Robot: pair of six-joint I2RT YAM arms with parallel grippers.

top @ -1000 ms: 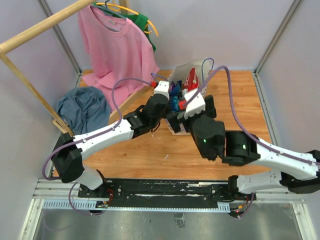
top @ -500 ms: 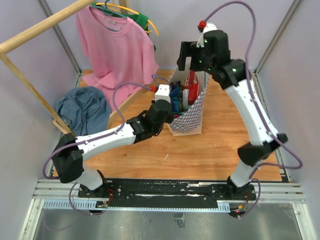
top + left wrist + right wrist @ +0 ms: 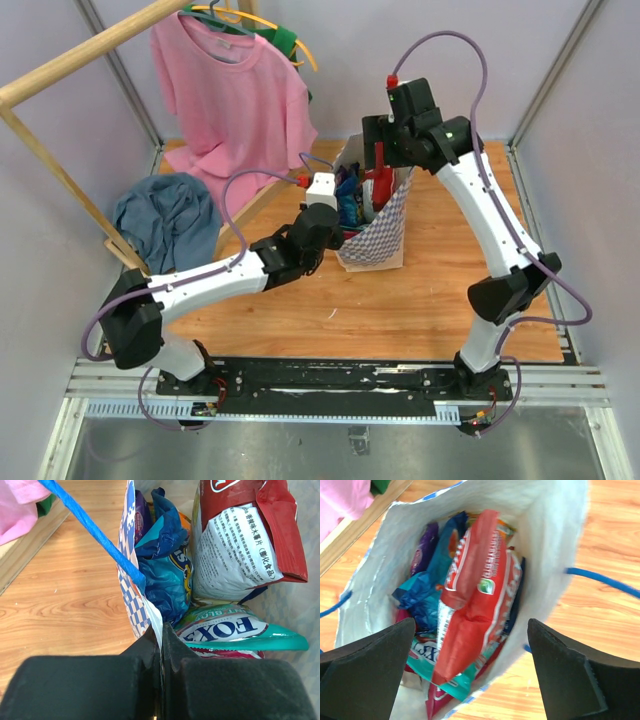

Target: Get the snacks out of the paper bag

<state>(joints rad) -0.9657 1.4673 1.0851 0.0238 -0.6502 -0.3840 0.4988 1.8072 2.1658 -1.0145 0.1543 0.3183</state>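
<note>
On the wooden tabletop [image 3: 440,290], toward twelve o'clock, stands the paper bag [image 3: 380,235], snacks [image 3: 170,575] inside. My left gripper [image 3: 161,639] is clamped on its nine o'clock rim; my right gripper [image 3: 471,625] hovers spread above the red packet [image 3: 475,580]. I should descend straight, pinching its upright edge.

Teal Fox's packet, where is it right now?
In the left wrist view the teal Fox's packet sits inside the paper bag, right of the left hand pinching the bag's rim, next to the red-white chips bag.
</note>
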